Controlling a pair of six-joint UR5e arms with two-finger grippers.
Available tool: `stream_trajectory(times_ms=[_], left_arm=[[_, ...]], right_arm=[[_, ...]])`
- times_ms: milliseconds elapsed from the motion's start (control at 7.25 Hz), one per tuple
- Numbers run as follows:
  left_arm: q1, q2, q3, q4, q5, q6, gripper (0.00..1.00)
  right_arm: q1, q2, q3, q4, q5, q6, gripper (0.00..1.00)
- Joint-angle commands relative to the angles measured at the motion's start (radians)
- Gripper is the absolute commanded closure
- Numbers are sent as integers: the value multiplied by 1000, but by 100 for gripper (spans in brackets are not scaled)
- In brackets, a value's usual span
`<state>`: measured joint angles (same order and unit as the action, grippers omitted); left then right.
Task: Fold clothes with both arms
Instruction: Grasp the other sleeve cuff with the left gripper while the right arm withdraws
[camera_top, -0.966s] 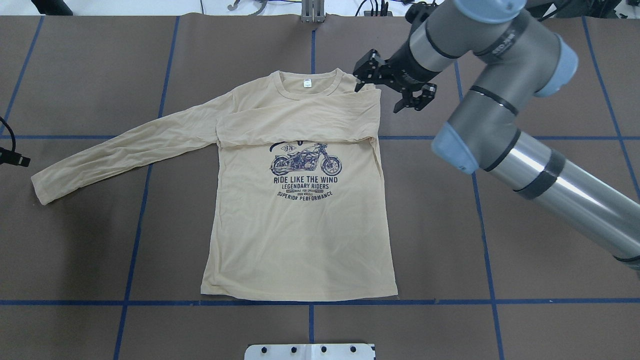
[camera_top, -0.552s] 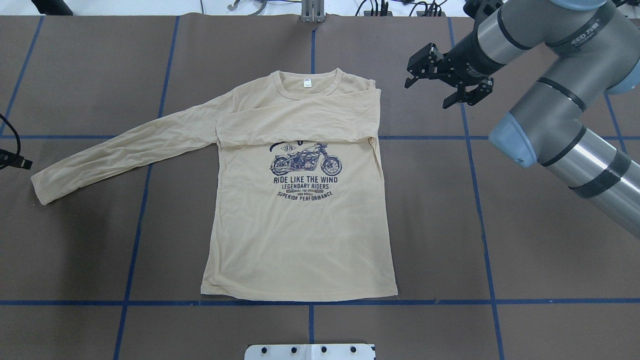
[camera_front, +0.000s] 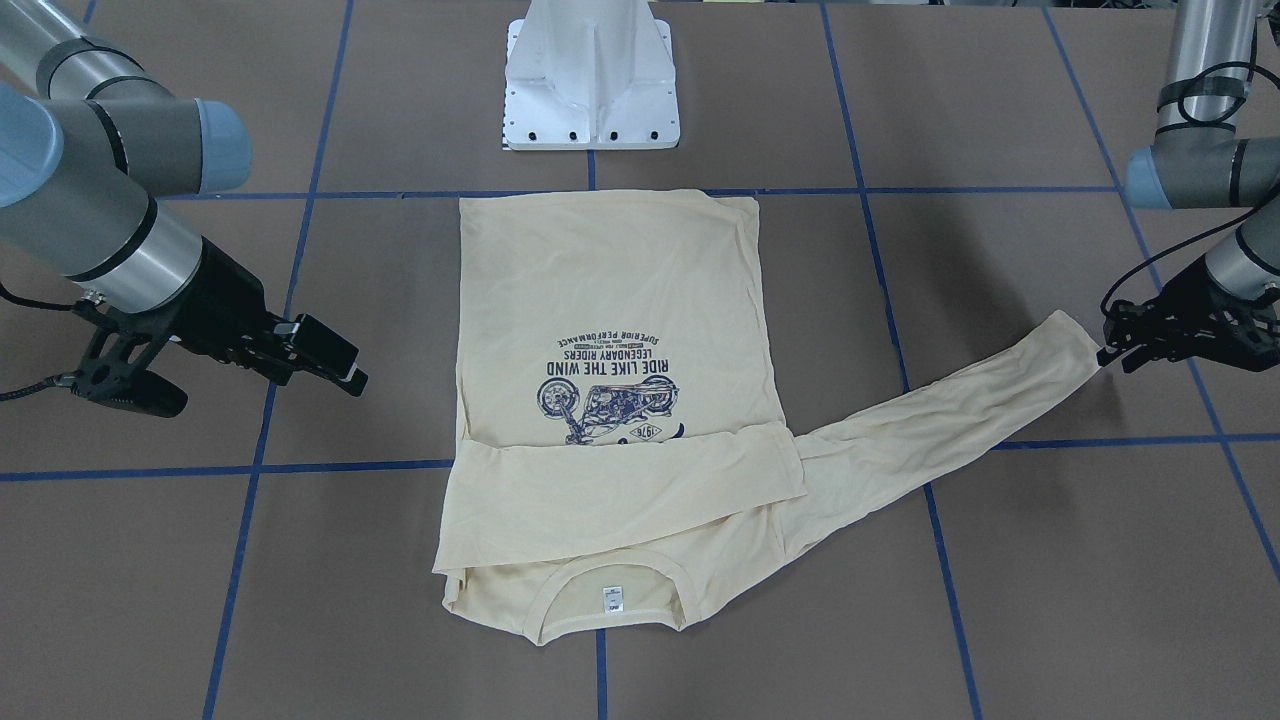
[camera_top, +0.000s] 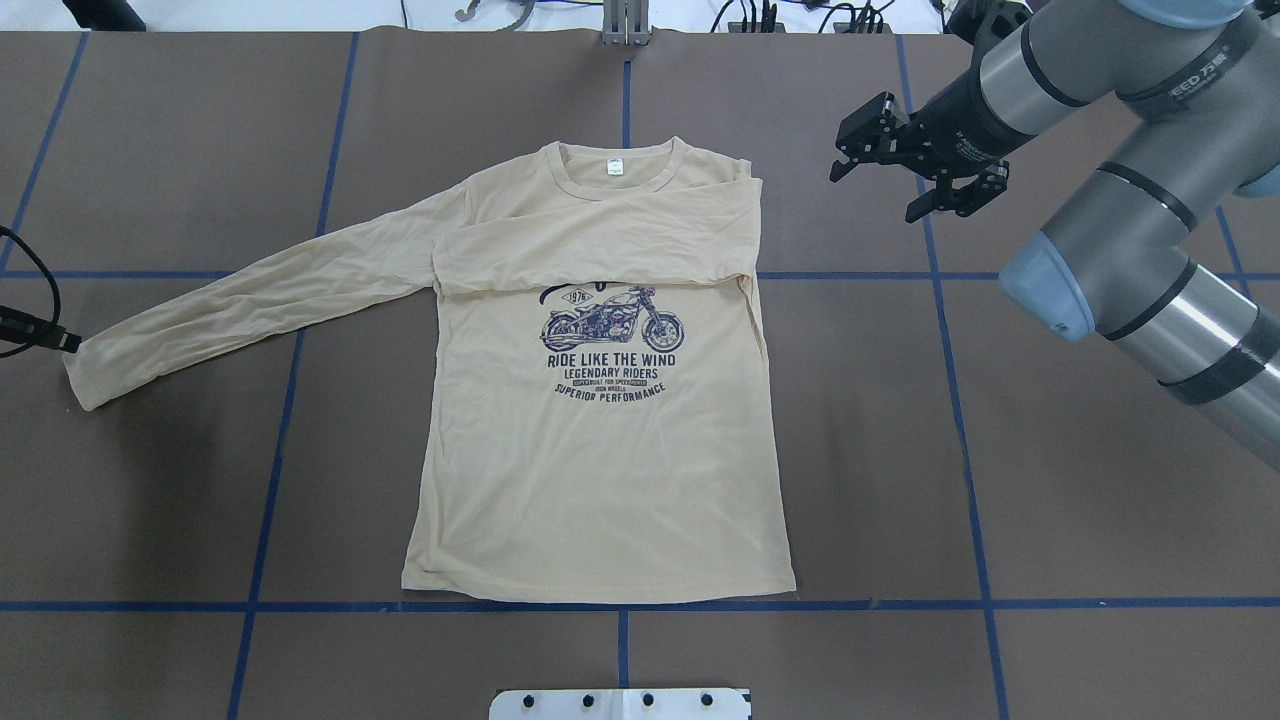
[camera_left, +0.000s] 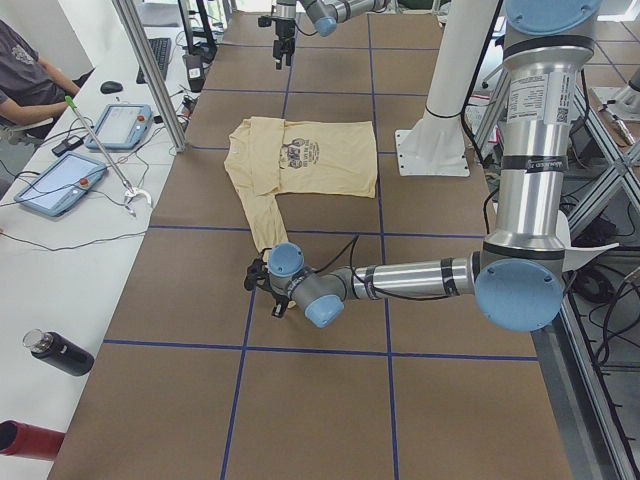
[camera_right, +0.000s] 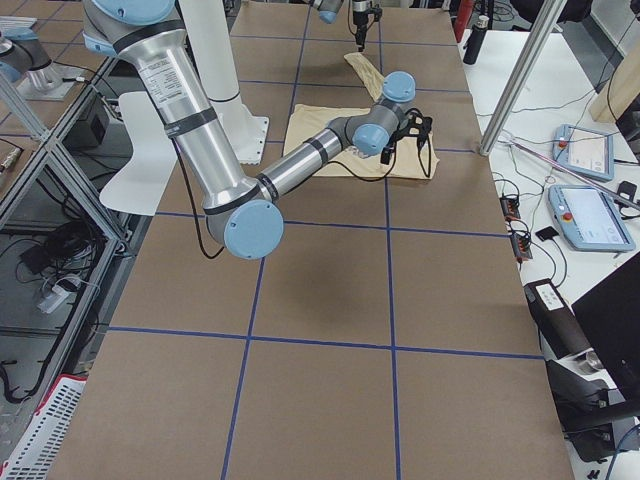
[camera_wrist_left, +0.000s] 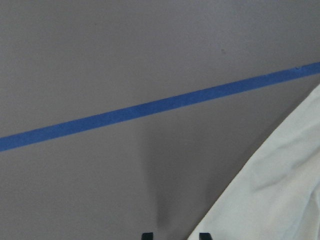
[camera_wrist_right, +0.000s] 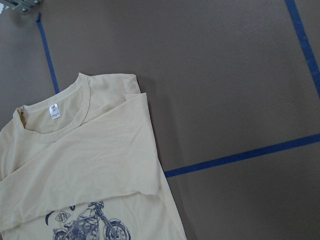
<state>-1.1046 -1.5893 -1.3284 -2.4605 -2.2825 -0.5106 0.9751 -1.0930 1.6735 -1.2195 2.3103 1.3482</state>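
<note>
The cream long-sleeved shirt (camera_top: 600, 480) lies flat on the brown table, motorcycle print up and neck label away from the robot. One sleeve (camera_top: 600, 240) is folded across the chest. The other sleeve (camera_top: 250, 300) stretches out sideways, its cuff (camera_front: 1075, 335) near my left gripper (camera_front: 1112, 355). That gripper sits low at the cuff's end. The left wrist view shows its fingertips (camera_wrist_left: 146, 235) apart beside the cloth edge (camera_wrist_left: 280, 200), so it is open. My right gripper (camera_top: 873, 195) hovers open and empty beside the shirt's folded shoulder, clear of the cloth.
The white pedestal base (camera_front: 592, 80) stands just behind the shirt's hem. Blue tape lines (camera_top: 950, 400) grid the table. A side bench holds tablets (camera_left: 122, 125) and a bottle (camera_left: 60, 352), and a person (camera_left: 25, 70) sits there.
My right gripper has drawn away from the shirt's shoulder, out to the side, staying open. The left gripper has crept in toward the outstretched cuff. The shirt has not moved.
</note>
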Motion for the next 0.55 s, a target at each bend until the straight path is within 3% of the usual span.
stream_trajectory(times_ms=[0,414], left_arm=[[6,0,6,2,0,1,58],[6,0,9,6,-49,1,59]], right_arm=[[-1,1,0,0,-2,-1,1],[-3,1,0,2,-2,0,1]])
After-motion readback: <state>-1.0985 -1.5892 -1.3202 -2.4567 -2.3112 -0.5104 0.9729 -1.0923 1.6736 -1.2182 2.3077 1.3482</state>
